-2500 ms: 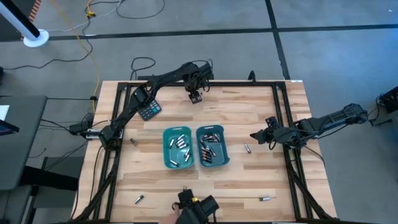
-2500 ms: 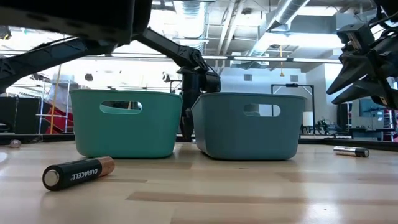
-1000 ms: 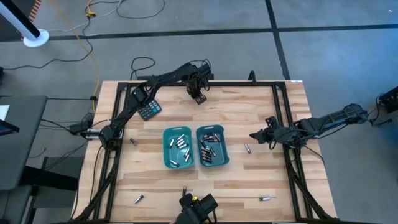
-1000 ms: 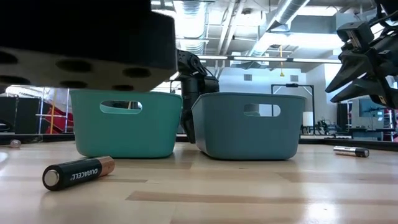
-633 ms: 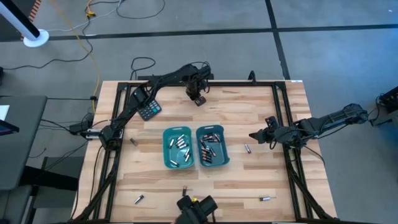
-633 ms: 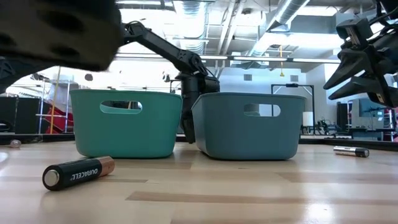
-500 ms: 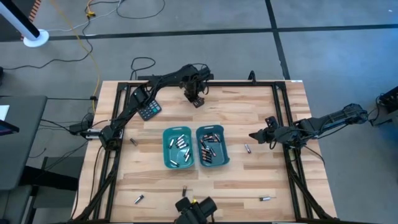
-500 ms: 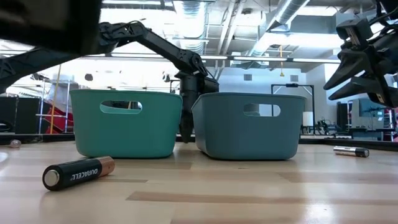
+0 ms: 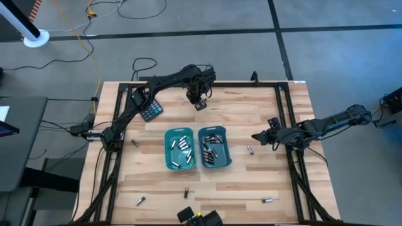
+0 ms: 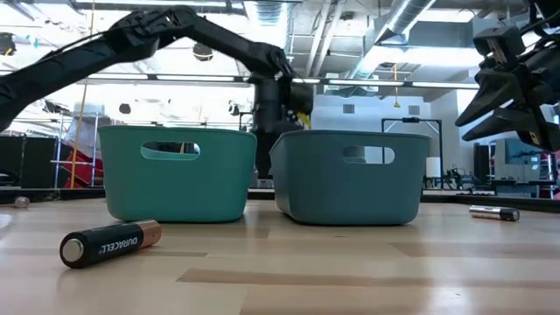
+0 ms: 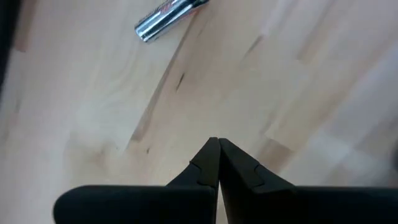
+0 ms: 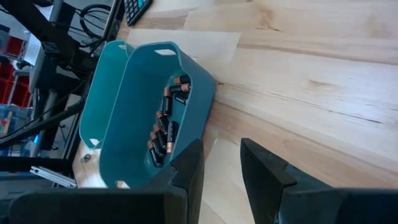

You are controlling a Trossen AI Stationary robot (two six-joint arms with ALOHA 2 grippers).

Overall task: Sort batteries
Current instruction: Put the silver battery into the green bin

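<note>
We log the left gripper (image 9: 198,102) at the table's far edge, jaws pressed together and holding nothing: in its wrist view the closed fingertips (image 11: 216,163) hang over bare wood, with a silvery battery (image 11: 169,18) lying apart from them. To do this pick well, we judge it should reopen, centre over that cell, align across its length and descend squarely before closing. The right gripper (image 9: 257,136) waits at the right side, fingers parted and empty, near a loose cell (image 9: 250,150). Sorted batteries lie in the left teal bin (image 9: 168,150) and the right teal bin (image 9: 227,149); strays remain near the front edge (image 9: 141,201). A calculator (image 9: 151,112) sits far left.
</note>
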